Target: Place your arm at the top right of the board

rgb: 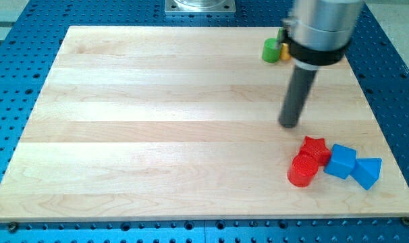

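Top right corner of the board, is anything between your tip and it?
Yes. A green cylinder with a yellow block behind it sits near that corner, up-left of my tip; part of the corner is hidden by my arm.

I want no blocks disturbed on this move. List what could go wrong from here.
1. My tip heads toward the view's top right, where a green cylinder and a partly hidden yellow block sit; it may knock them.
2. The arm hides that corner, so unseen blocks could be hit.
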